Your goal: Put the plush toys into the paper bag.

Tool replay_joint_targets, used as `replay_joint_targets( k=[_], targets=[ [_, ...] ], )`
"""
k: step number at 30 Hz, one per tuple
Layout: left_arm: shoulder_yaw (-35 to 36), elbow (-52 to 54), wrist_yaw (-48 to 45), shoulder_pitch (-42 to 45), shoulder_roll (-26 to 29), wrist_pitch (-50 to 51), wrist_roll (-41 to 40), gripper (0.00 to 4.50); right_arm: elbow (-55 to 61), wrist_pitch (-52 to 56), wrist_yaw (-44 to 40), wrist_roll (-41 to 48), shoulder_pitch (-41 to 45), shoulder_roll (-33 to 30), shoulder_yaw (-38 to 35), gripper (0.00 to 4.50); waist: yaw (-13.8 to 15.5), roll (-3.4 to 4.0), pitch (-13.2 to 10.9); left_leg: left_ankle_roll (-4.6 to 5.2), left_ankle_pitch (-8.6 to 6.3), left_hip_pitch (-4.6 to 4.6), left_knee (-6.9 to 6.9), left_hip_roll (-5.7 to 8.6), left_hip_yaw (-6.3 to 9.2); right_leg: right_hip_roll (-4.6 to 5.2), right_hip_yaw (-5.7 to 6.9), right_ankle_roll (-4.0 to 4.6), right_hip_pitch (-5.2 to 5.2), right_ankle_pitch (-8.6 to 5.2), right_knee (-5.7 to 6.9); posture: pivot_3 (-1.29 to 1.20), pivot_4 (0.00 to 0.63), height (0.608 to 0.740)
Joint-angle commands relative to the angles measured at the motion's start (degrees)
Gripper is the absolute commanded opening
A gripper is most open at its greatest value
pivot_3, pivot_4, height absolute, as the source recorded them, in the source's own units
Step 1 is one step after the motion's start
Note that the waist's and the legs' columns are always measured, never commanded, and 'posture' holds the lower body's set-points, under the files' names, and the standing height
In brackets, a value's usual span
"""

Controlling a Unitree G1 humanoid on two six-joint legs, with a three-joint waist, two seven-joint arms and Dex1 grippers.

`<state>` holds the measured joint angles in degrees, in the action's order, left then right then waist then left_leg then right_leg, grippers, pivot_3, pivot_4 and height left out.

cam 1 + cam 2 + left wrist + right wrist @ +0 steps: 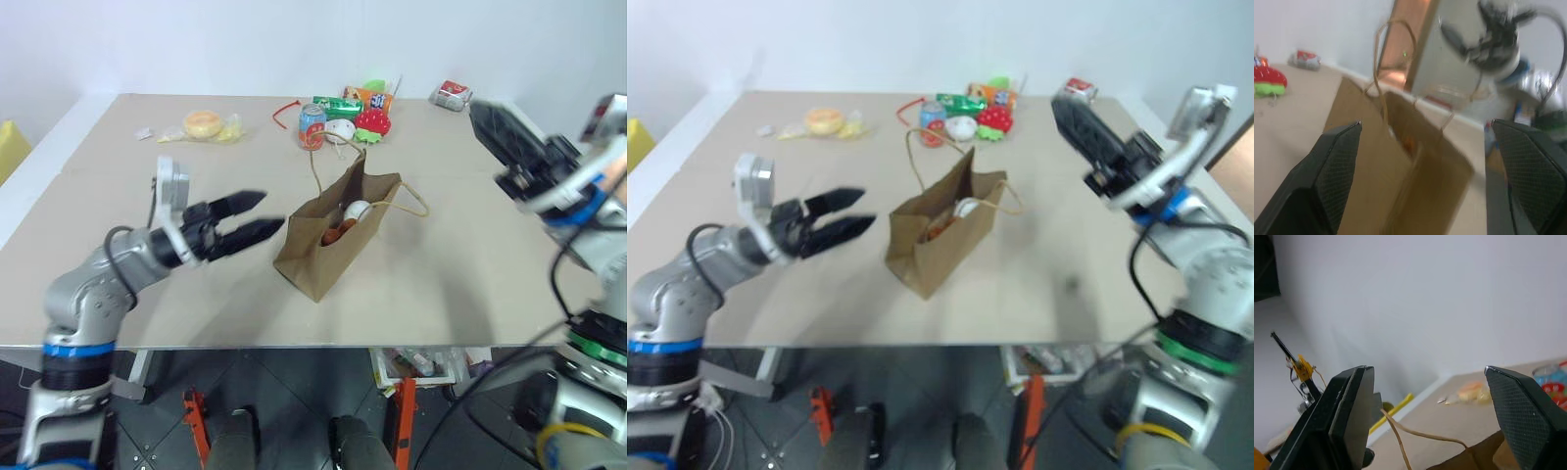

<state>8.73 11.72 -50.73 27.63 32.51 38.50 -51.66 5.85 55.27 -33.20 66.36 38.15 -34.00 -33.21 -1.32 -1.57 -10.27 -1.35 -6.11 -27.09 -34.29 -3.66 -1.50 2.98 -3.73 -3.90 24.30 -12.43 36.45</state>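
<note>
No legible text; soda can (pixel 312 126) and snack packets (pixel 364 98) carry unreadable print.

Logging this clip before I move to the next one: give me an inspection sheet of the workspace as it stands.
Surface: beige table, bare near the front edge.
Job's things: paper bag upright mid-table, mouth open; white egg toy and brown toy sit inside.
Clutter: at the far edge, soda can, strawberry toy, white ball toy, snack packets, crumpled red-white wrapper, bagged bun.
Grippers: left gripper open, empty, beside the bag; right gripper open, empty, raised to the bag's right.
Cables: black cable along the right arm.
Surroundings: white wall; orange stand legs under the table.
</note>
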Motion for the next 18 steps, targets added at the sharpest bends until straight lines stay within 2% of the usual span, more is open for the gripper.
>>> replay_joint_targets(
  k=[1,4,5,6,8,11,14,17,18],
  targets=[
    [2.32,6.29,-8.56,-5.84,7.12,-4.41,3.29,4.41,8.73,3.5,-8.5,-0.21,-12.59,-10.2,-2.54,3.92,0.07,-0.03,0.02,-0.07,-0.05,0.01,0.04,0.0,0.01,0.02,0.02,0.13,-0.02,-0.07,0.0,0.0,0.15,0.74],
    [3.36,8.99,-10.53,-9.62,9.78,-5.08,3.86,4.41,13.45,5.04,-11.59,0.81,-19.95,-13.54,-3.06,3.92,0.06,0.0,0.0,-0.11,-0.13,0.0,0.02,0.01,-0.06,0.14,0.03,0.16,-0.01,-0.14,-0.02,0.0,0.15,0.74],
    [2.9,9.99,-11.17,-11.29,10.32,-5.8,4.89,4.48,16.13,4.79,-13.02,-0.25,-23.28,-14.41,-1.4,3.67,-0.06,0.0,0.0,-0.11,-0.13,0.01,0.01,0.01,-0.08,0.15,0.03,0.13,0.03,-0.16,-0.02,0.0,0.15,0.74],
    [2.18,10.63,-11.4,-12.47,10.31,-6.7,6.02,4.5,17.96,4.13,-13.96,-1.97,-25.71,-14.77,0.85,3.23,-0.06,0.0,0.0,-0.11,-0.13,0.07,-0.04,0.0,-0.07,0.15,0.05,0.17,0.02,-0.08,-0.02,0.0,0.15,0.74],
    [0.82,10.62,-11.01,-13.03,9.54,-8.44,7.99,4.5,18.83,1.86,-14.14,-5.23,-27.07,-14.1,4.32,2.95,-0.05,-0.02,0.01,-0.1,-0.13,0.08,-0.03,0.0,-0.07,0.15,0.05,0.17,0.02,-0.08,-0.02,0.0,0.15,0.74],
    [-0.52,9.48,-9.63,-12.91,7.84,-10.94,10.19,4.5,17.68,-1.41,-13.64,-8.29,-26.73,-12.41,8.42,1.64,-0.05,-0.03,0.01,-0.22,-0.2,0.28,-0.05,-0.04,-0.08,0.17,0.09,0.2,-0.09,-0.07,-0.02,0.0,0.15,0.74],
    [-1.67,5.97,-6.84,-11.83,4.48,-15.73,14.55,4.5,16.29,-4.5,-13.31,-12.32,-24.94,-10.01,14.09,0.99,-0.06,-0.04,0.0,-0.28,-0.24,0.28,-0.12,-0.03,-0.08,0.21,0.1,0.27,-0.06,-0.02,-0.04,0.0,0.15,0.74],
    [-3.53,3.39,-5.31,-10.02,1.34,-18.74,17.44,4.5,14.26,-8.19,-12.22,-19.09,-21.96,-8.17,21.5,0.04,-0.05,-0.13,-0.04,-0.29,-0.25,0.3,-0.18,0.04,-0.12,0.4,0.22,0.43,-0.02,0.08,-0.48,0.0,0.15,0.74],
    [-4.03,2.68,-5.0,-9.42,0.45,-19.54,18.01,4.5,13.25,-9.31,-11.68,-21.34,-20.78,-7.52,23.8,0.04,-0.05,-0.13,-0.04,-0.29,-0.24,0.3,-0.19,0.04,-0.12,0.4,0.22,0.47,-0.02,0.11,-0.48,0.0,0.15,0.74]
  ],
)
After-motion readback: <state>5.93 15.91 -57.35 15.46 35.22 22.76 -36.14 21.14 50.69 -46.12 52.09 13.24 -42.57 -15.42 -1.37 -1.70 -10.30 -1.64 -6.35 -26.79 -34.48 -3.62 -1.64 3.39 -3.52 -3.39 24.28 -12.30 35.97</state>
